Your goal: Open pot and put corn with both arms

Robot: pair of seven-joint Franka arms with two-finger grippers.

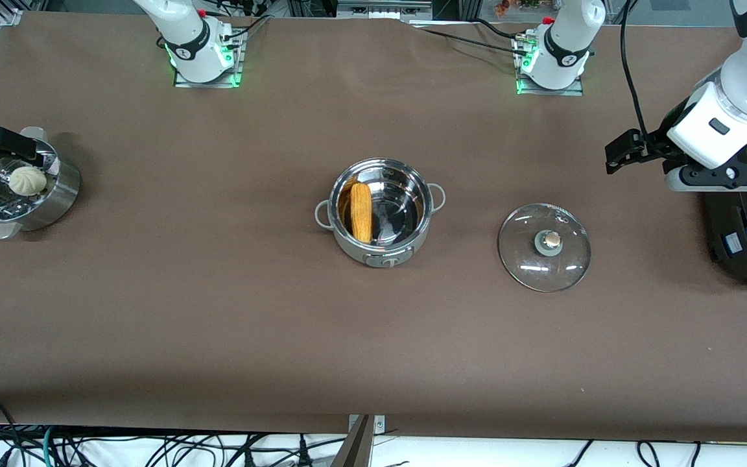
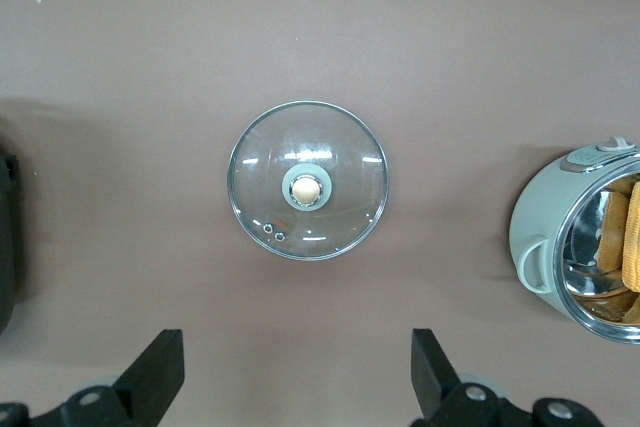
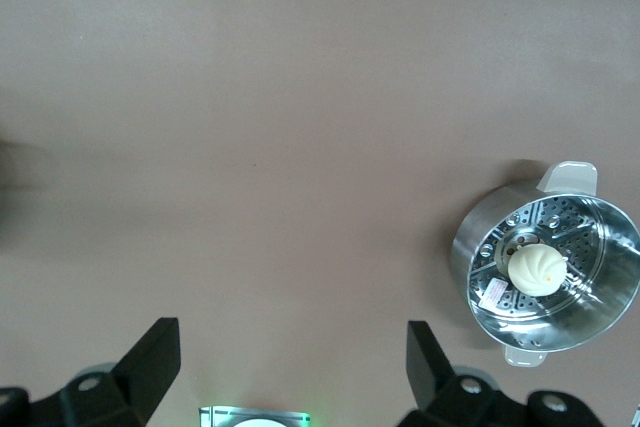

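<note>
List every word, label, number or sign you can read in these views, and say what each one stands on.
None can be read.
Black logo mark on the right arm's white base joint: too small.
Black logo mark on the left arm's white base joint: too small.
Blue-and-white sticker on the large black cooker: blurred.
Pink-and-white tag in the perforated steel steamer basket, beside the round white bun: illegible.

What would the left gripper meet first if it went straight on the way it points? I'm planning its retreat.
Probably the bare table, by the lid. The left gripper, jaws open, looks straight down; depth is unclear.
</note>
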